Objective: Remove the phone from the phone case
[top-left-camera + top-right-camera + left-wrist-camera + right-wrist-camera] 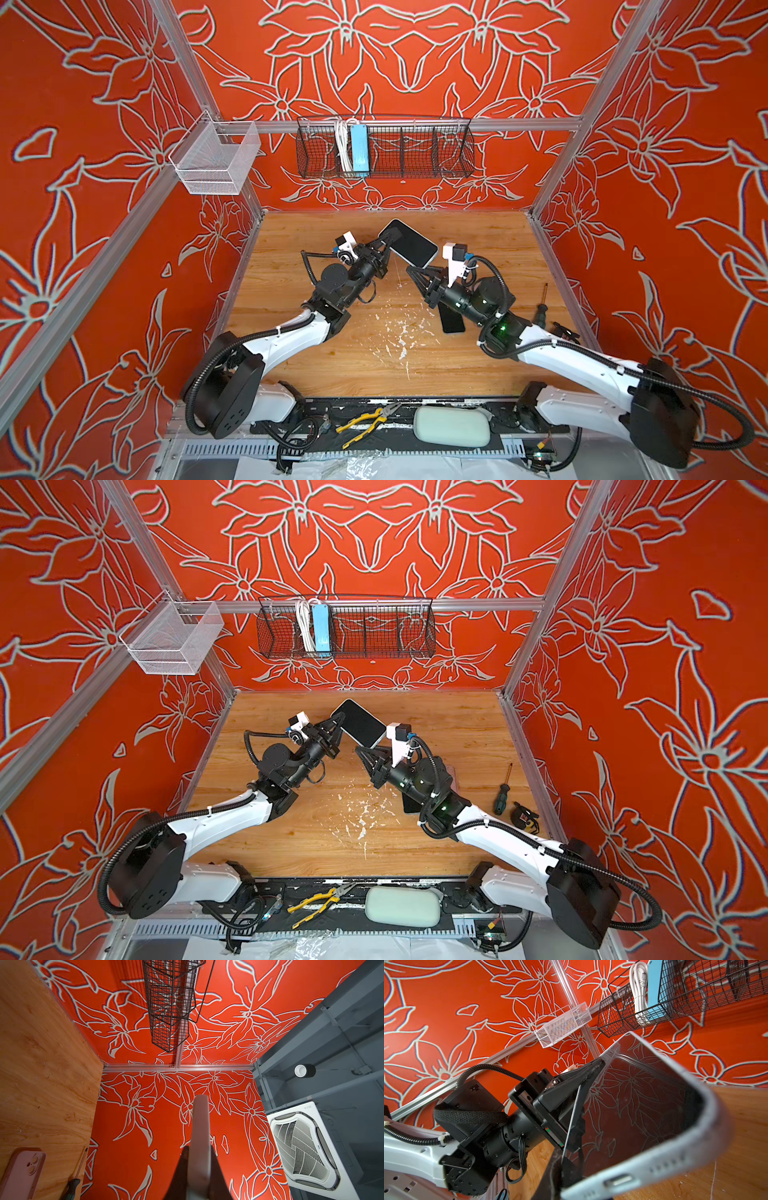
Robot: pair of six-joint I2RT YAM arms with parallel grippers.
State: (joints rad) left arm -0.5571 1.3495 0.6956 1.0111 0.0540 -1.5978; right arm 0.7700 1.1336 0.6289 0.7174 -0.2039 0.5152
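Closest in the right wrist view, the phone [643,1105] hangs in its pale case above the bench [332,365], charging port toward the lens. The left gripper [389,242] is clamped on its long edge. The right gripper [410,270] is slightly open, tips just under the phone's lower corner; contact unclear. A second, pink phone lies on the bench beside a screwdriver [72,1185].

Dark-screened phone [411,244] tilts in mid-air, apart from the pink phone [21,1172] lying flat on the table [478,232].
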